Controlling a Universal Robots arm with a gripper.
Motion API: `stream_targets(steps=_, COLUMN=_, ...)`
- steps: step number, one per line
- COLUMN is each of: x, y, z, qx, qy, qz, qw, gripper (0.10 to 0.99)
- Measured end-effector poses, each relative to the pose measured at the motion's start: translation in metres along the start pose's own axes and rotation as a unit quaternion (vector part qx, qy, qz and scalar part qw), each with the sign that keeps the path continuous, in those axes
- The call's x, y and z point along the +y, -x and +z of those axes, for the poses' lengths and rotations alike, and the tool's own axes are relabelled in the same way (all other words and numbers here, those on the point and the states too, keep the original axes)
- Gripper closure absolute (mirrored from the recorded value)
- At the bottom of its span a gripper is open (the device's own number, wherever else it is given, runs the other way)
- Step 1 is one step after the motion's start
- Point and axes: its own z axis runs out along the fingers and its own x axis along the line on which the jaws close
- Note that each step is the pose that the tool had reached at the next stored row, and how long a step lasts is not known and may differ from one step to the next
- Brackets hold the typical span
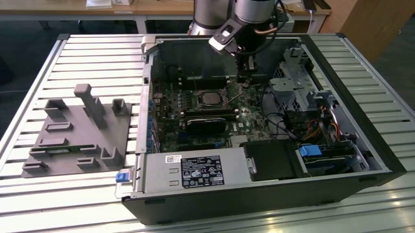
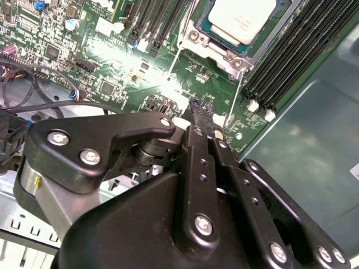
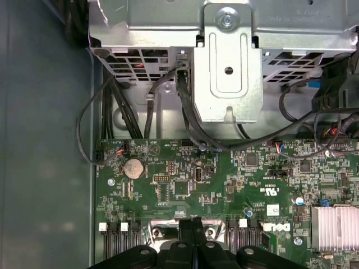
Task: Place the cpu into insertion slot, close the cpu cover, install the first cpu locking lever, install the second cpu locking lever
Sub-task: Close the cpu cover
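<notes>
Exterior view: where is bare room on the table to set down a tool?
The slatted table is bare beyond the grey fixture plate, in front of it, and on the exterior view's right of the computer case. Inside the case is crowded.

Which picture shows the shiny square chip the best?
The second wrist view: the cpu looks big and bright. The exterior view shows it tiny and far away. In the first wrist view, the claw blocks it.

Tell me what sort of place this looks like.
Probably a robotics lab or test workshop: an open computer case lies on a slatted metal table, the arm's gripper hangs over its motherboard, and wooden desks stand behind.
</notes>
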Motion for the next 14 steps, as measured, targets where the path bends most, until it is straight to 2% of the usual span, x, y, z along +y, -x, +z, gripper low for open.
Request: stream_targets(steps=14, x=0.0162, y=-0.0017, z=0.0044, qx=-0.0002, qy=-0.0053, qz=0.0, qw=1.0, gripper=0.98)
